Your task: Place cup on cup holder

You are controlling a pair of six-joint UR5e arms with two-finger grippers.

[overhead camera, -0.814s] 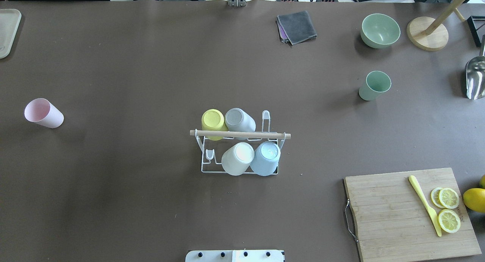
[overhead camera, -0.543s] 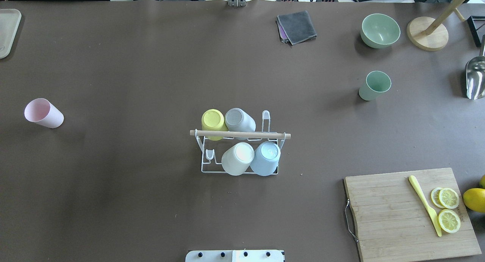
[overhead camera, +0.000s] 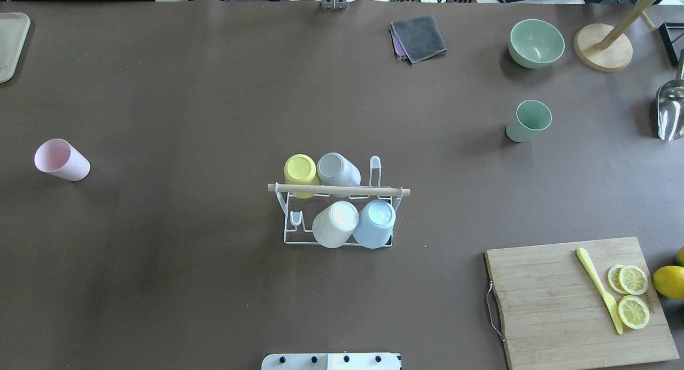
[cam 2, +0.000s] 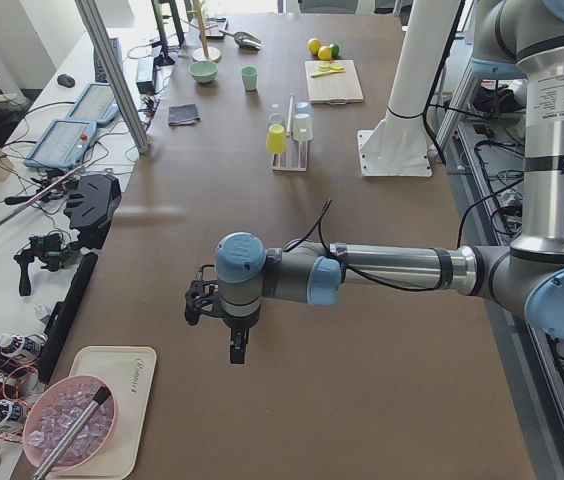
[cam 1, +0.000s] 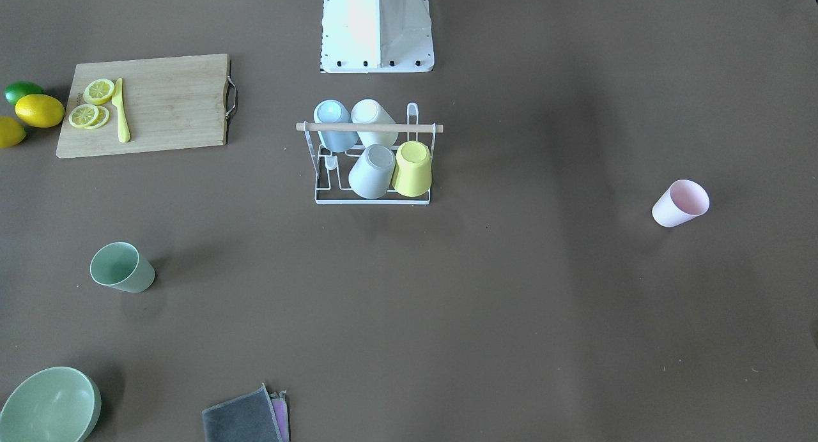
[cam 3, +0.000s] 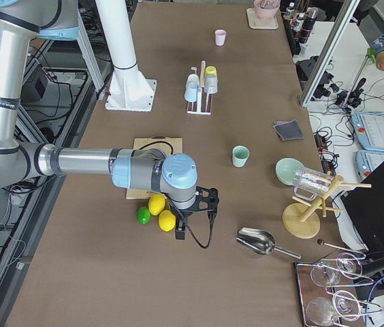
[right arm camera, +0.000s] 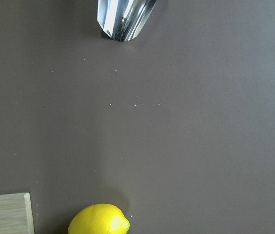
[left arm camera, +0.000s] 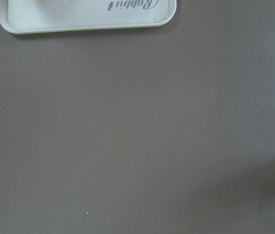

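Note:
The white wire cup holder (overhead camera: pixel 384 191) with a wooden rod handle stands mid-table; it also shows in the front view (cam 1: pixel 324 186). It carries yellow (overhead camera: pixel 300 170), grey (overhead camera: pixel 336 169), white (overhead camera: pixel 334 224) and light blue (overhead camera: pixel 375 223) cups upside down. A pink cup (overhead camera: pixel 60 159) stands far left. A green cup (overhead camera: pixel 528 121) stands at the right. My left gripper (cam 2: pixel 234 352) hangs over the table's left end near a tray. My right gripper (cam 3: pixel 180 235) hangs over the right end by the lemons. Both are open.
A cutting board (overhead camera: pixel 550 300) with lemon slices and a yellow knife (overhead camera: pixel 598 290) lies front right, a lemon (overhead camera: pixel 669 282) beside it. A green bowl (overhead camera: pixel 536 43), grey cloth (overhead camera: pixel 418 37), wooden stand (overhead camera: pixel 603 46) and metal scoop (overhead camera: pixel 670 110) are at the back right. A tray (overhead camera: pixel 10 44) is back left.

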